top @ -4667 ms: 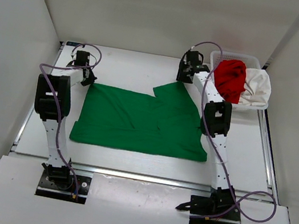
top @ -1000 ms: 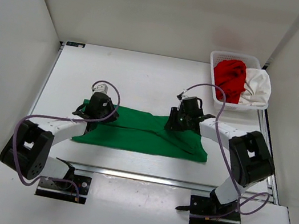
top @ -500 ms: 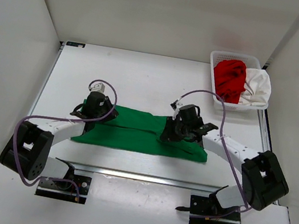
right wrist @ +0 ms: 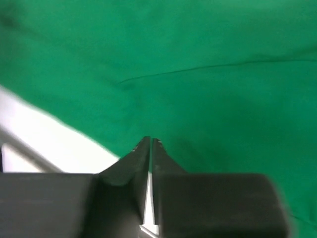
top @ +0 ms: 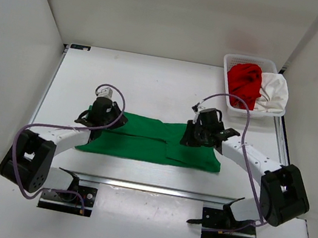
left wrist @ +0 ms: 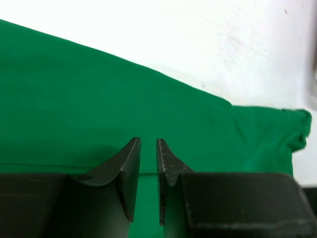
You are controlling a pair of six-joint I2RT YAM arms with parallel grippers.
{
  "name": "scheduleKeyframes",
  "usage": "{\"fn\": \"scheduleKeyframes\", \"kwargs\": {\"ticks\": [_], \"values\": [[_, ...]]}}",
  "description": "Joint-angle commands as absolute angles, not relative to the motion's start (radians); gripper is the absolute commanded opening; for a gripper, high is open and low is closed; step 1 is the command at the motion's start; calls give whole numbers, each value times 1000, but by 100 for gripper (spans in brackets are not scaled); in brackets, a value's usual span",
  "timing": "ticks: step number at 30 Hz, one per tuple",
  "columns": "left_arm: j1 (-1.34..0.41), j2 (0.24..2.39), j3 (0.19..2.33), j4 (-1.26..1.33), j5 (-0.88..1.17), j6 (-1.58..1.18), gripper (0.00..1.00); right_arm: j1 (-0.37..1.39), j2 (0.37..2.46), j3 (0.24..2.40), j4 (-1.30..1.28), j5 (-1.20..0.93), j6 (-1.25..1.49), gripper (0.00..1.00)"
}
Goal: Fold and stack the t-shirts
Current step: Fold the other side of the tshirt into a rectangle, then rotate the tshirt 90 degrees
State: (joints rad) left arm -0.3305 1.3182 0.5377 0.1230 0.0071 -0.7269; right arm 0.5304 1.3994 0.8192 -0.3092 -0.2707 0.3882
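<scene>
Beneath both grippers, the green t-shirt [top: 142,144] lies folded into a long band. The right gripper [right wrist: 150,142] looks closed and empty; the left gripper [left wrist: 147,141] shows a narrow slit, grip unclear. The lengthwise fold seems done; next likely needs pinching one end to fold crosswise

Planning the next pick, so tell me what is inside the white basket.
The white basket holds a crumpled red t-shirt and, touching it, a white t-shirt. The basket floor and anything beneath them are covered.
</scene>
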Motion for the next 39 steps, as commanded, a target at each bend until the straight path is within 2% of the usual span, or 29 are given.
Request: {"fn": "scheduleKeyframes", "kwargs": {"ticks": [1, 3, 5, 7, 9, 13, 18, 21, 23, 27, 38, 39], "values": [[-382, 1322, 589, 144, 6, -727, 31, 453, 1408, 825, -288, -158, 402, 0], [-408, 1368, 603, 156, 2, -738, 30, 376, 1401, 792, -212, -149, 416, 1], [-423, 1411, 636, 164, 3, -742, 30, 274, 1410, 802, -176, -181, 431, 6], [-440, 1453, 679, 161, 8, -738, 30, 233, 1439, 818, -152, -170, 423, 17], [-443, 1500, 715, 164, 14, -745, 31, 196, 1469, 848, -140, -135, 425, 23], [-411, 1562, 749, 176, 41, -750, 31, 138, 1514, 859, -126, -80, 436, 24], [-339, 1609, 727, 209, 101, -773, 30, 97, 1561, 845, -91, -133, 448, 28], [-315, 1611, 712, 221, 107, -776, 30, 75, 1604, 854, -80, -167, 454, 23], [-295, 1617, 695, 227, 112, -781, 31, 63, 1615, 858, -42, -187, 466, 11], [-241, 1626, 641, 262, 138, -804, 30, 52, 1641, 861, -11, -169, 477, 1], [-127, 1597, 542, 305, 176, -856, 29, 2, 1661, 871, 3, -163, 511, 0], [-120, 1579, 537, 317, 182, -868, 28, -21, 1646, 868, -26, -164, 517, 3]]}}
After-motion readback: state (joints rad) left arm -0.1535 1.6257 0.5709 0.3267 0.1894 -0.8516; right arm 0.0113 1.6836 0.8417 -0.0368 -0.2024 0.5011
